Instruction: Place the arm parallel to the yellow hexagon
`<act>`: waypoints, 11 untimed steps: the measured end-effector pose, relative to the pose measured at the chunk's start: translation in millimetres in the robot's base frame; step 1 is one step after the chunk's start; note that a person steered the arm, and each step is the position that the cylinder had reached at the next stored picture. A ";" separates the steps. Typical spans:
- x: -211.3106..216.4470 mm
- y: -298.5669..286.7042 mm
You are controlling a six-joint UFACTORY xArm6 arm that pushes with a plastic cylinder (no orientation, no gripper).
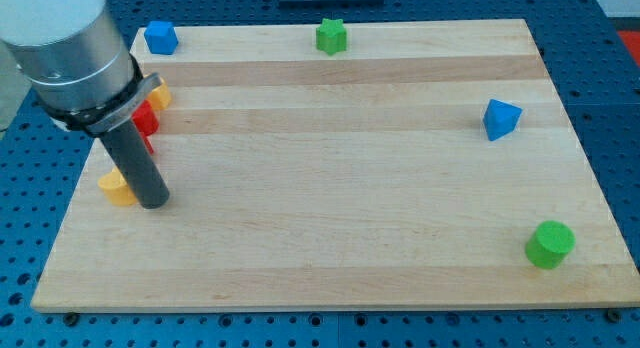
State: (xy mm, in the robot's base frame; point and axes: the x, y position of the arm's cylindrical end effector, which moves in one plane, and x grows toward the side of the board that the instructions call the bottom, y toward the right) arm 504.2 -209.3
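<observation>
My tip rests on the wooden board near its left edge. A yellow block lies right against the rod's left side, partly hidden; its shape is hard to make out. A second yellow block sits higher up, half covered by the arm's grey body. A red block lies between the two yellow ones, also partly hidden behind the arm.
A blue block is at the top left corner. A green star-like block is at the top middle. A blue triangular block is at the right. A green cylinder is at the bottom right.
</observation>
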 end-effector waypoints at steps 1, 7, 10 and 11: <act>0.0 -12.6; -86.3 130.9; -152.5 121.3; -170.8 108.8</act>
